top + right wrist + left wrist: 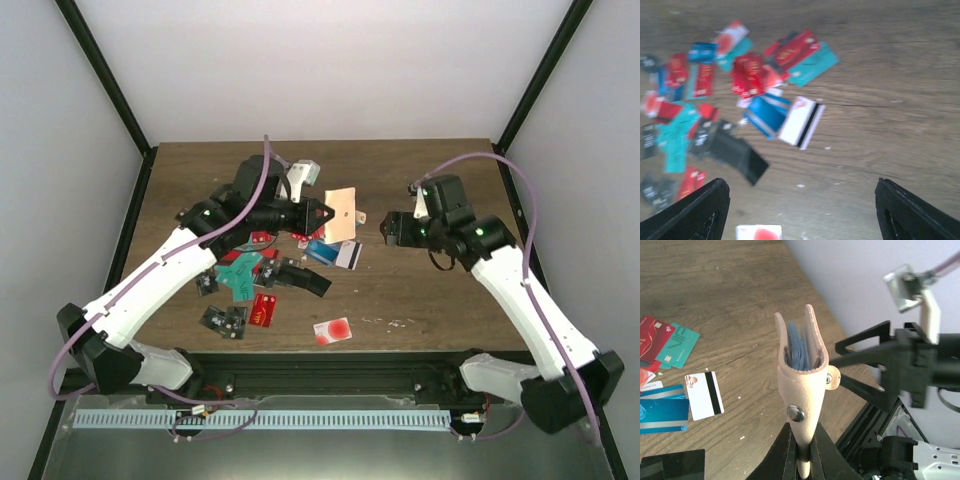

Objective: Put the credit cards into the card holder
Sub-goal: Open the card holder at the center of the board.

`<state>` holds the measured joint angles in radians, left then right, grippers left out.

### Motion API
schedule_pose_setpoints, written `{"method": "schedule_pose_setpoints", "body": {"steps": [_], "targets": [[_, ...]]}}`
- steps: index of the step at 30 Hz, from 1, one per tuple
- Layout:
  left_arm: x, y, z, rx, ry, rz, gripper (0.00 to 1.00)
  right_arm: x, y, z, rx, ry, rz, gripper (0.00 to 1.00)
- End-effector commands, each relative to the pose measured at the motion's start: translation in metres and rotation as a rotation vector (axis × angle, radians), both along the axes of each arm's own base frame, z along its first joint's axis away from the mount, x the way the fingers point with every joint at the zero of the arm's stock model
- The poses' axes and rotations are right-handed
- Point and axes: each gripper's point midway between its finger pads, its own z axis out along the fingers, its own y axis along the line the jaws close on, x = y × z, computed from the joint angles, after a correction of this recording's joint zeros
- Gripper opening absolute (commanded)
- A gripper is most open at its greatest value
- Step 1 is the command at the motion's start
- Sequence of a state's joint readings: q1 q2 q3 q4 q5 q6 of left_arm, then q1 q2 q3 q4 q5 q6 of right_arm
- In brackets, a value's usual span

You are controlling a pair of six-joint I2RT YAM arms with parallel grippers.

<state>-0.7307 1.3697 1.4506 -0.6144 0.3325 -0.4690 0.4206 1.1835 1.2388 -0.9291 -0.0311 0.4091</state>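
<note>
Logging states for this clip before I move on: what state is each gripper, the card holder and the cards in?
card holder: held clear of the table, mouth spread open, clear bluish plastic sleeves inside.
left gripper: shut on the card holder's folded end.
right gripper: open, empty, above the table.
credit cards: loose, scattered flat on the table.

The top camera looks down from high behind the robot. Both wrist cameras look close past their fingers (783,455), and both see the striped card (704,395).
</note>
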Motion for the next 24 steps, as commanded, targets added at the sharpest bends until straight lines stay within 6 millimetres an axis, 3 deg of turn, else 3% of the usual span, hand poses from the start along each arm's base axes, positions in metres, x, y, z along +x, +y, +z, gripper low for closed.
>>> {"method": "schedule_pose_setpoints", "body": {"steps": [1, 7, 18, 24], "targets": [[0.005, 0.000, 0.007, 0.022, -0.030, -0.012, 0.04, -0.024, 0.044, 0.047, 0.245, -0.157, 0.260, 0.80], [0.001, -0.001, 0.003, 0.020, -0.010, -0.034, 0.04, -0.045, 0.066, 0.066, 0.382, -0.204, 0.409, 0.69], [-0.003, -0.006, 0.005, -0.012, 0.001, -0.060, 0.04, -0.028, 0.081, 0.067, 0.435, -0.180, 0.417, 0.46], [-0.003, -0.008, 0.005, -0.019, 0.005, -0.069, 0.04, -0.022, 0.085, 0.064, 0.444, -0.179, 0.408, 0.27]]}}
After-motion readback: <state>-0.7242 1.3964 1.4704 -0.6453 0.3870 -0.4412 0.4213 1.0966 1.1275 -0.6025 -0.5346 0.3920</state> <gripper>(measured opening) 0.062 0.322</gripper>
